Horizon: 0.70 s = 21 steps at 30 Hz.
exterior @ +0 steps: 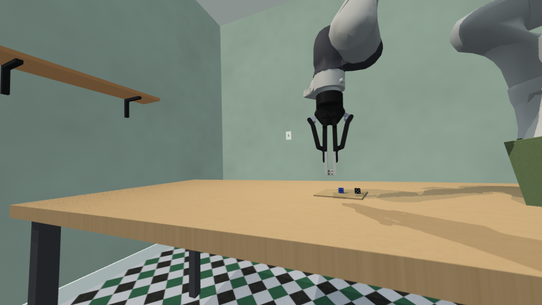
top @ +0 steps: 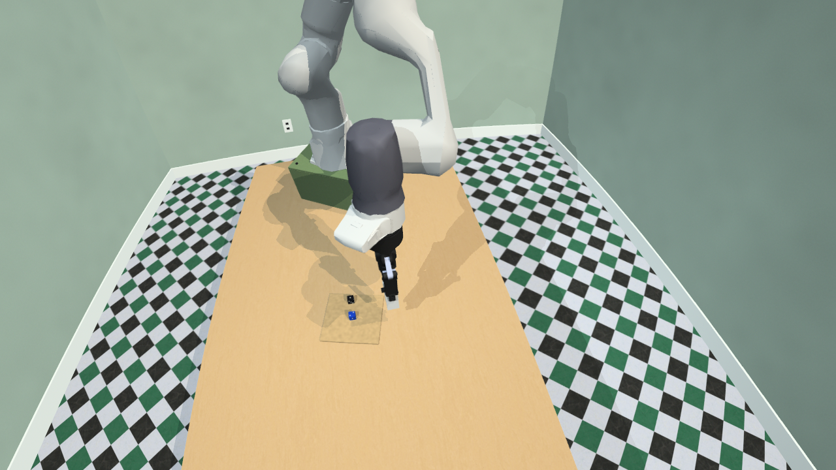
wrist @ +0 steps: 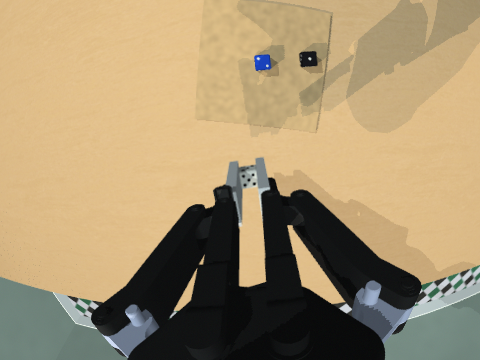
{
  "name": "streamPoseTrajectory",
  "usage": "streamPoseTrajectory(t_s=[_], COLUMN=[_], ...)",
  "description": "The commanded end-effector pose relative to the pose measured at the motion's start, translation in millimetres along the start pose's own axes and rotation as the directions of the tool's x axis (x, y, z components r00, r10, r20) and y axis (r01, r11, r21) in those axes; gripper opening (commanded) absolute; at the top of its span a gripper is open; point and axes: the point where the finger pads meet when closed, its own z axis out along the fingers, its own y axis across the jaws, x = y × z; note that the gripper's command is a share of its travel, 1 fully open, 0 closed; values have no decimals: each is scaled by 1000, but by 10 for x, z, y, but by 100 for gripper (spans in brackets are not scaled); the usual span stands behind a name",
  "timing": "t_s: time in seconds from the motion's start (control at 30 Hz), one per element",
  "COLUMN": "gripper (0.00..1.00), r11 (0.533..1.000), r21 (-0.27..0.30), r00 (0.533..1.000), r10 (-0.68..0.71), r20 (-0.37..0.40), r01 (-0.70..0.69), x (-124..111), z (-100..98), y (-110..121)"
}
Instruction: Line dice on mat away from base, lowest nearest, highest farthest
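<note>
My gripper is shut on the white die and holds it in the air above the table, off the side of the mat. In the wrist view the white die shows five pips on its upper face. The mat lies flat on the table. The blue die sits near its middle, two pips up. The black die sits nearer the robot's base, one pip up. In the top view the white die is hidden by the fingers.
The wooden table carries the mat. The green base block of the robot stands at the table's far end in the top view. A wall shelf is at the left in the exterior view, away from the arm.
</note>
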Motion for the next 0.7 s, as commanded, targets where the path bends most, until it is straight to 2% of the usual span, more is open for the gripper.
streamPoseTrajectory(t_s=[0.0, 0.2, 0.5, 0.57, 0.6, 0.67], gripper=[7, 7, 7, 7, 7, 7], r11=[999, 999, 999, 999, 999, 999], r21=[-25, -25, -25, -25, -26, -26], r00=[999, 999, 999, 999, 999, 999], r10=[42, 42, 42, 42, 42, 42], r20=[-13, -13, -13, -13, -13, -13], r01=[-42, -42, -42, -42, -43, -43], x=[-16, -17, -17, 57, 188, 188], z=[-209, -292, -296, -299, -305, -305], y=[67, 65, 65, 38, -4, -4])
